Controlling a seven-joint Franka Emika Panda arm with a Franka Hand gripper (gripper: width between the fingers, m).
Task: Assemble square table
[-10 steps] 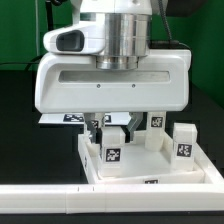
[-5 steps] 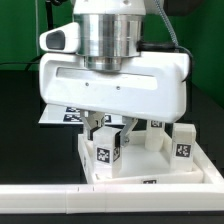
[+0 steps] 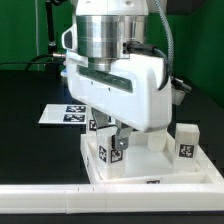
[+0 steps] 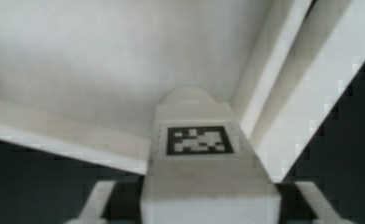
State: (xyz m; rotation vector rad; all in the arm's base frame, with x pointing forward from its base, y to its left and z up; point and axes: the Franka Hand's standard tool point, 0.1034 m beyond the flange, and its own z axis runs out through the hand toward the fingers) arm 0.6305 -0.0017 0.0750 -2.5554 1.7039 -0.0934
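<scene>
Over the tabletop slab | gripper is clenching a tagged leg | leg's long axis is standing upright, corner socket lying directly beneath.

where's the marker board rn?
Exterior view's left: the marker board lies flat on the black table, behind the tabletop, partly hidden by the gripper.

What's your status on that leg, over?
Hand shut on a tagged leg, over the square tabletop. Another leg stands at the exterior view's right. Nothing seen blocking.
</scene>
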